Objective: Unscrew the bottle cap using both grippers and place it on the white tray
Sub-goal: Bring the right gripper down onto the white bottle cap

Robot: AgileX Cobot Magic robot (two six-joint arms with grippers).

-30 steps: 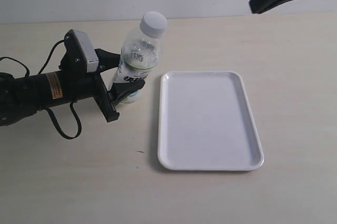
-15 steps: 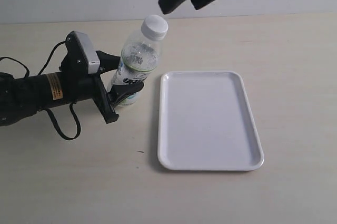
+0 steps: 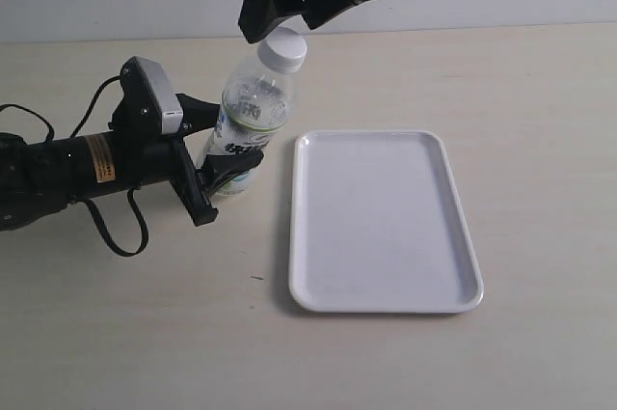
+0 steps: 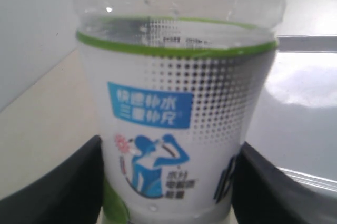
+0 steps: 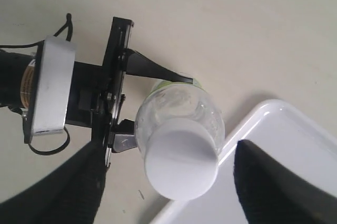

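Beside one tray (image 3: 386,227), left tool (image 3: 224,138) grips one capped bottle (image 3: 255,106) under right tool (image 3: 284,24).

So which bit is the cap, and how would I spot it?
Start at the big white tray; just left of it a clear bottle stands tilted. The bottle cap is the small round white disc on its neck, under the open right gripper, the only round white thing there.
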